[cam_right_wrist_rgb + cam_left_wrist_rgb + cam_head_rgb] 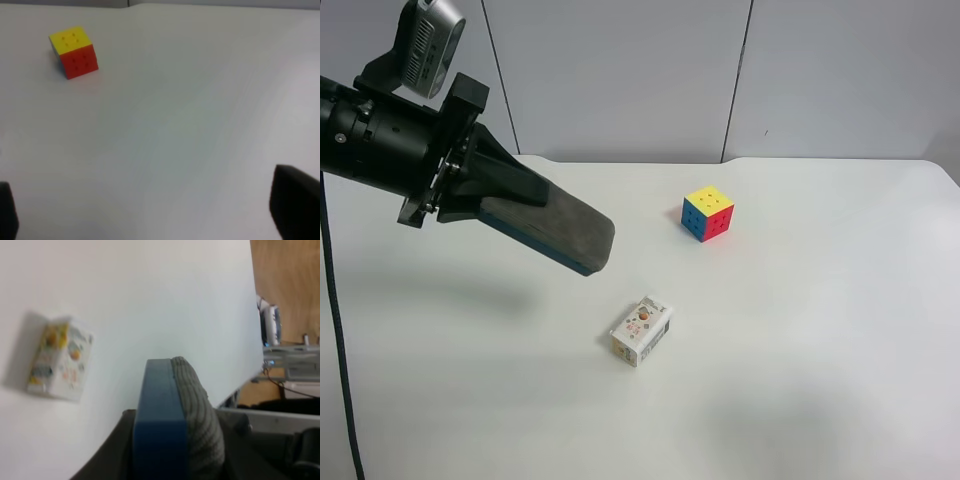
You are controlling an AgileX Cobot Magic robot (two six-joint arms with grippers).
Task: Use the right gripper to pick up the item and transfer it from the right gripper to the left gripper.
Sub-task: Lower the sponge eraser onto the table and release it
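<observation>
— Two things sit on the bench (820,350): a colour cube (707,213) and a small printed carton (642,330), well apart, with bare white all round each.

— Which one is the item?

— Can't tell. The cube (74,52) stands well ahead of the right fingers (295,200), off toward one finger's side. Those are spread wide over bare bench.

— The left fingers (582,235)?

— Closed on a blue and grey block, hanging above the bench. The carton (59,362) lies flat, below and beyond their tips, not touching.

— Edges?

— The far edge runs behind the cube, well clear of both things.

— Anything in the carton?

— It's shut. I can't see inside.
</observation>
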